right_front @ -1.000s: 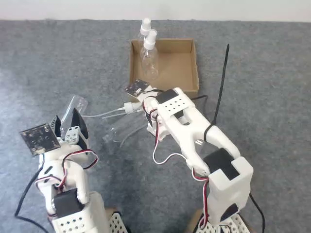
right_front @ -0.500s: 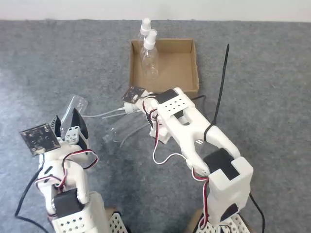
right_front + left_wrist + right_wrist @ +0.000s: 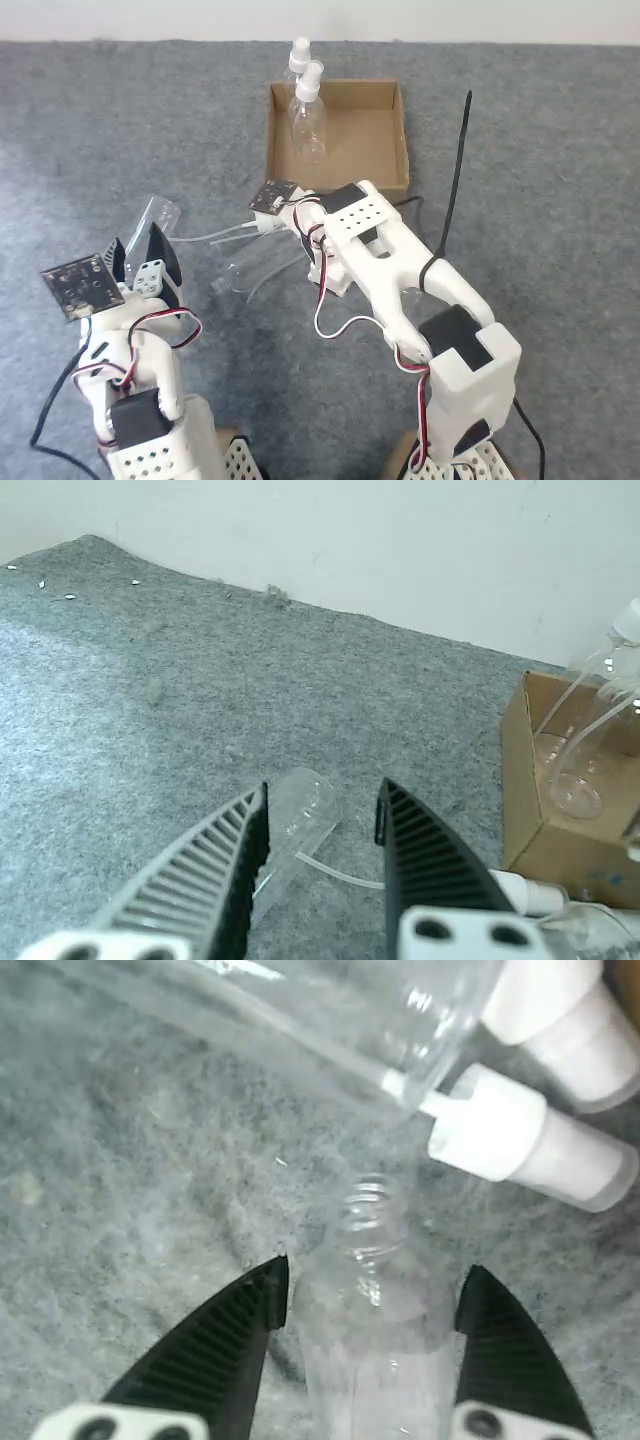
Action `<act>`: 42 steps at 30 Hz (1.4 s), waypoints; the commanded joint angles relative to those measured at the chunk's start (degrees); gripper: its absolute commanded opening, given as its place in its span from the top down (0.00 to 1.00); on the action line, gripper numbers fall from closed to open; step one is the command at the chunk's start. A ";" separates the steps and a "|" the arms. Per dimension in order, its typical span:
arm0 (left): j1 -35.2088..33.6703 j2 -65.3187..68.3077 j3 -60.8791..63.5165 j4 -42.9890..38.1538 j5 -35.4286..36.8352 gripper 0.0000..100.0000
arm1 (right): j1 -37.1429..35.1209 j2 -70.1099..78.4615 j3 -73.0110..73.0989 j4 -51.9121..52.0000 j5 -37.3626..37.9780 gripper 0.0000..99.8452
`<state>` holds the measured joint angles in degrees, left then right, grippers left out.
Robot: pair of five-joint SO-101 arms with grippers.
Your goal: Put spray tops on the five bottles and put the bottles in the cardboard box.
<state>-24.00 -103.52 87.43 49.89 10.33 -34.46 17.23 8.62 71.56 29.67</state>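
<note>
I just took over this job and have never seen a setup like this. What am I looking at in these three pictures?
Two small robot arms stand at a table. One picture looks down from a fixed camera; the other two come from a camera on each arm's wrist. The box holds two capped bottles. The left claw is open over a lying bottle. The right claw is closing on an uncapped bottle, beside two loose spray tops. Nothing is gripped yet.

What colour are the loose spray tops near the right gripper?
White. The spray tops show best in the right wrist view.
</note>
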 commanded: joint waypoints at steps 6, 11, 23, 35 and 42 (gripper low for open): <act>0.09 -1.23 -0.92 -1.58 0.53 0.83 | 1.80 2.42 -3.69 1.10 1.32 0.76; 0.09 -1.23 -0.92 -1.58 0.53 0.83 | 1.80 3.30 -4.66 1.71 1.41 0.76; 2.02 -1.23 -0.84 -1.58 0.35 0.83 | 1.80 3.21 -7.38 6.20 2.99 0.73; 1.85 -1.23 -0.84 -1.58 0.35 0.83 | 1.80 3.21 -7.65 7.60 3.25 0.74; 1.85 -1.23 -0.84 -1.58 0.35 0.83 | 1.80 3.12 -8.62 7.69 3.25 0.80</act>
<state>-22.42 -103.52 87.43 49.89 10.33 -34.37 21.71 3.69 78.42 31.52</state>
